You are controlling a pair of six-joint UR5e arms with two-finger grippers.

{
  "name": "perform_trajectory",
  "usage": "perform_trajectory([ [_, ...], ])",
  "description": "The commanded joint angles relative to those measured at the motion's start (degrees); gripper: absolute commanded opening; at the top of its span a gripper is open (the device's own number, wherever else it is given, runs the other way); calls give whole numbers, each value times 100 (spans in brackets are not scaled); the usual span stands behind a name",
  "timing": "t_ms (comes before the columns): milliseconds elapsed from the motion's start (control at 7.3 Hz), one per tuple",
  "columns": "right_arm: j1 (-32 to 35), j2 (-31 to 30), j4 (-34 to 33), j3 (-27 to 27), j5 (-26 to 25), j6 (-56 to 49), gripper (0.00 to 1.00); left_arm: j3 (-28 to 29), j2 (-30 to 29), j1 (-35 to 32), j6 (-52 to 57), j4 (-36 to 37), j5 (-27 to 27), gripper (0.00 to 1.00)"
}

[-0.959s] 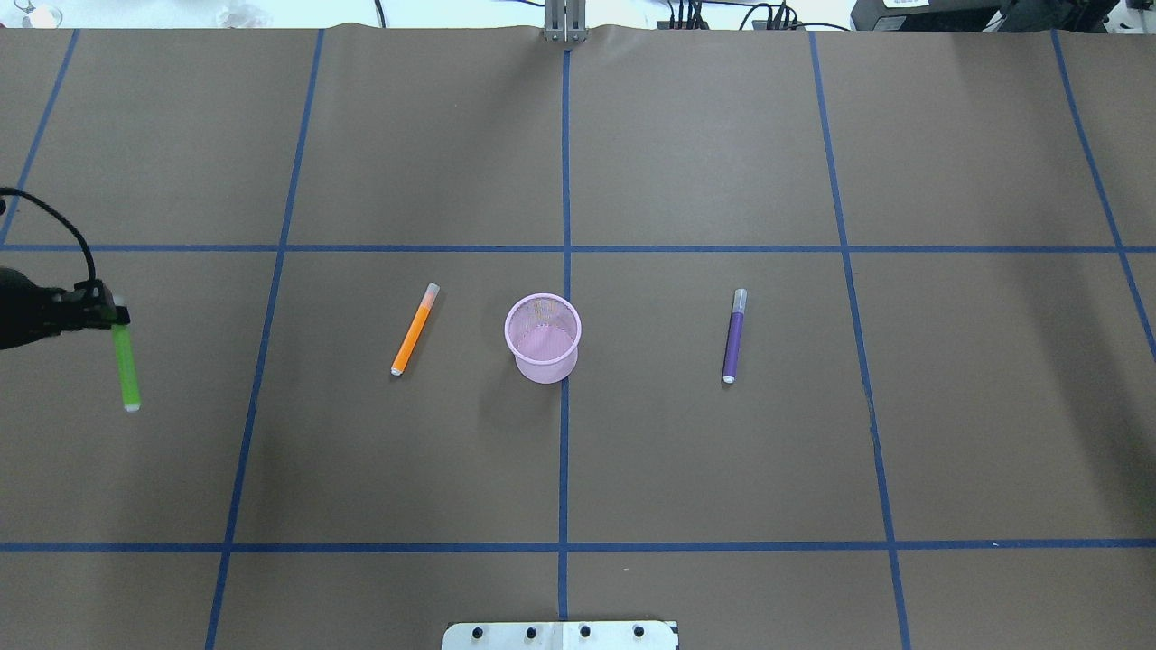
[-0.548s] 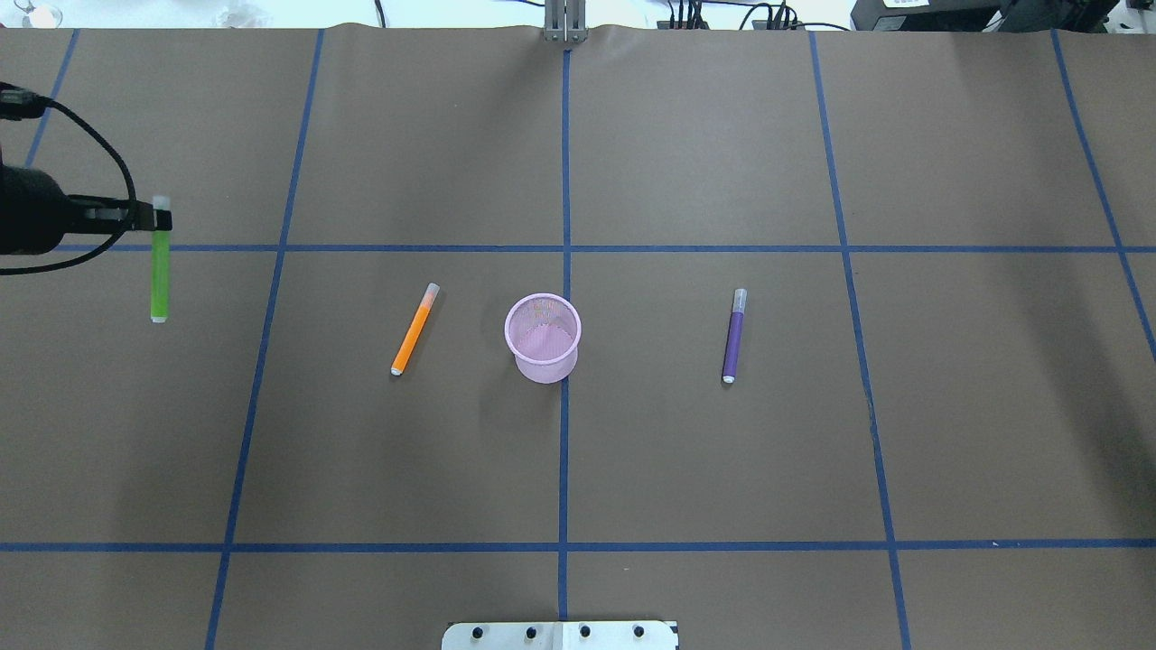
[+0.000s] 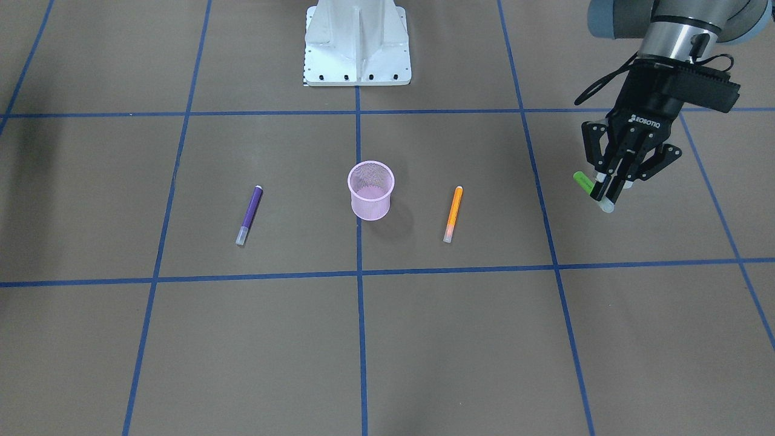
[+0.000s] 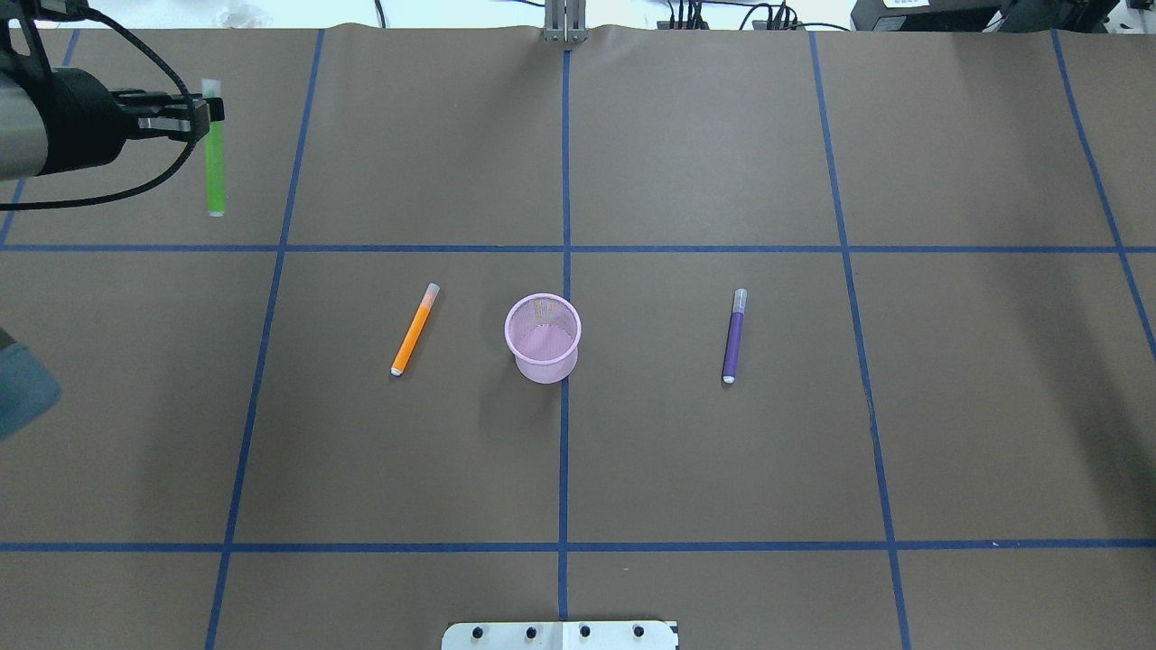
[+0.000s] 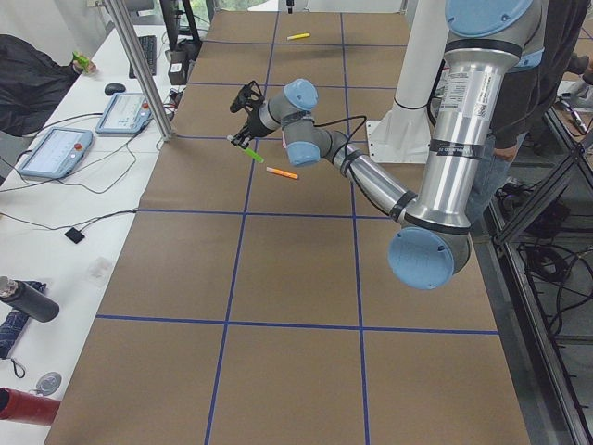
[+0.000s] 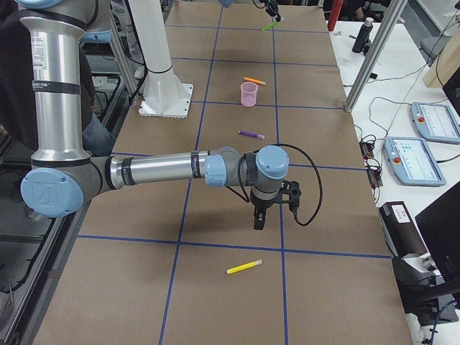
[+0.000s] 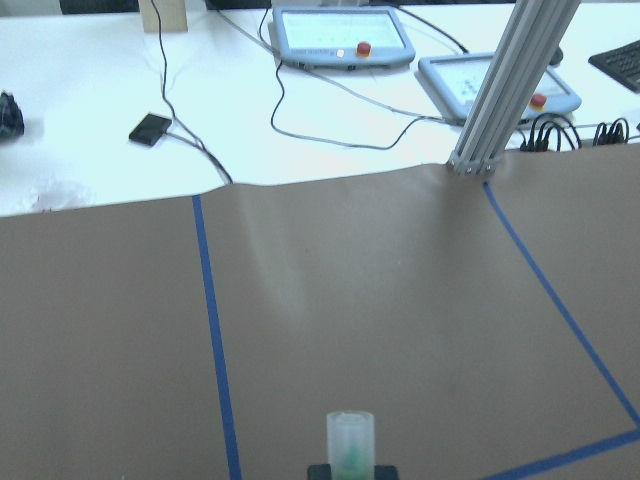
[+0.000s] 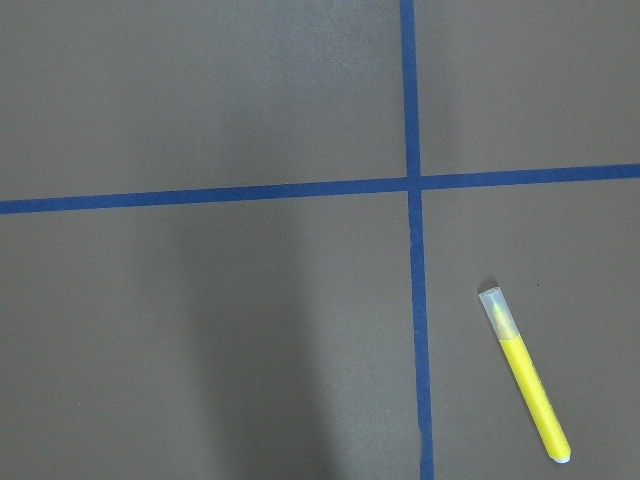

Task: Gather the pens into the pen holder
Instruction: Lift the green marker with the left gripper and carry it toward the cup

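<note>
Item 1, left pincer (image 4: 194, 113): fingers closed on the green pen (image 4: 215, 171) just below its whitish cap end. The pen is held clear of the counter (image 4: 704, 162) above the far-left square, with its body slanting down from the grip. It is well apart from the pen holder.

Item 2, pen holder (image 4: 542, 338): pink wire-mesh cup, upright at mid-counter, its base touching the blue centre line.

Item 3, orange pen (image 4: 414, 329): flat on the counter near the holder's left side, not touching it, tilted with its cap end farther from the robot.

Item 4, purple pen (image 4: 734, 336): flat on the counter to the holder's right, farther off than the orange one, nearly parallel to the centre line.

Item 5, right pincer (image 6: 259, 223): pointed down over the counter's right end. It is wide open.

Item 6, yellow pen (image 8: 525, 372): flat on the counter near the right pincer, beside a blue line.
</note>
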Motion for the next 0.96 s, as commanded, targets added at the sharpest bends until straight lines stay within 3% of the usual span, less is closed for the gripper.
perform_trajectory([
  [0,-51,1,8,21,59,1,99,263,-350,393,-270,-158,462,0],
  [274,-139,18,8,12,41,1,99,378,-823,606,-768,-132,623,0],
  [548,-235,27,8,-40,-2,-8,99,666,-1349,1271,-990,-132,1620,0],
  [685,-349,123,252,-284,-186,-17,99,964,-1700,1466,-1183,-123,1903,0],
  [822,-411,132,1063,-765,-370,0,99,1063,-1817,1625,-1211,-123,2019,0],
])
